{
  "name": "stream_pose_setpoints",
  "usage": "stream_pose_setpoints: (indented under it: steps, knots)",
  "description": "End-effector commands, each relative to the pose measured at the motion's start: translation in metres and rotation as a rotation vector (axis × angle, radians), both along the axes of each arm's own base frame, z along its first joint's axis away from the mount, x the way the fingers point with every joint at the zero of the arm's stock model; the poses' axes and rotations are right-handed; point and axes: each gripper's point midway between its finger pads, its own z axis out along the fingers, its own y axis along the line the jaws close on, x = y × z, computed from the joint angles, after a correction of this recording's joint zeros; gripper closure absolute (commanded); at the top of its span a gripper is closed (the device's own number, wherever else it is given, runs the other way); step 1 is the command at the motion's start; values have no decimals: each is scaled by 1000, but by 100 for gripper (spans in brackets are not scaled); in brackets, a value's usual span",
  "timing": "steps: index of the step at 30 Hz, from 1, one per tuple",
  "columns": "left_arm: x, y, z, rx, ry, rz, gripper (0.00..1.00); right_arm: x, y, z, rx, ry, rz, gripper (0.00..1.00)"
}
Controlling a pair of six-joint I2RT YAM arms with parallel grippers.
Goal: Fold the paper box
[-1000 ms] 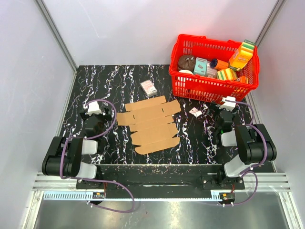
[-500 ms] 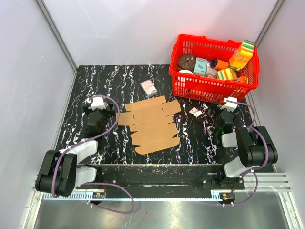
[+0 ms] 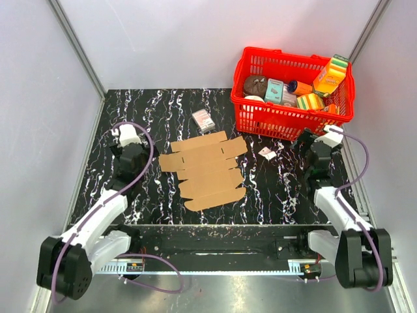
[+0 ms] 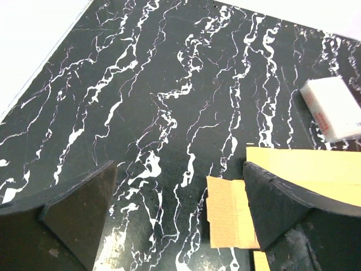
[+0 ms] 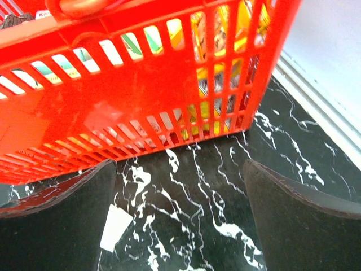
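Note:
The paper box (image 3: pixel 205 171) is a flat brown die-cut sheet lying on the black marbled table at centre. In the left wrist view its left tab (image 4: pixel 228 212) lies on the table just inside my right finger (image 4: pixel 282 203). My left gripper (image 3: pixel 132 149) is open and empty just left of the sheet, and it also shows in the left wrist view (image 4: pixel 180 214). My right gripper (image 3: pixel 314 145) is open and empty to the right of the sheet, right in front of the red basket, and it also shows in the right wrist view (image 5: pixel 180 220).
A red basket (image 3: pixel 293 124) of colourful grocery packs stands at the back right, and its wall (image 5: pixel 113 96) fills the right wrist view. A small white-and-pink carton (image 3: pixel 203 119) lies behind the sheet, also in the left wrist view (image 4: pixel 337 108). A white scrap (image 3: pixel 267 154) lies by the basket.
Both arms have stretched out from their bases. The left gripper moved slightly farther away. The right gripper moved right and towards the basket. The sheet has not moved.

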Motion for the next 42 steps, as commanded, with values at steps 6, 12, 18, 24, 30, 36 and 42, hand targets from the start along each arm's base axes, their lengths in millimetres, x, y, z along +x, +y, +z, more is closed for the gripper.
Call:
stream_pose_setpoints:
  steps: [6, 12, 18, 24, 30, 36, 42]
  knots:
    - [-39, -15, 15, -250, 4, -32, 1, -29, 33, 28, 214, 65, 117, 0]
    - [-59, -58, 5, -392, 34, -227, 1, -35, 94, -2, 302, 224, 375, 0]
    - [-80, -95, -19, -423, 98, -322, 1, -52, 182, -30, 269, 361, 585, 0]
    - [-89, -130, -37, -441, 183, -414, 1, -59, 214, -68, 315, 434, 667, 4]
    - [-97, -140, -40, -437, 196, -454, 1, -59, 239, -91, 314, 492, 807, 26]
    - [-101, -140, -42, -456, 191, -457, 1, -63, 261, -108, 326, 544, 940, 31]
    - [-104, -141, -44, -469, 197, -465, 1, -64, 267, -132, 336, 606, 971, 31]
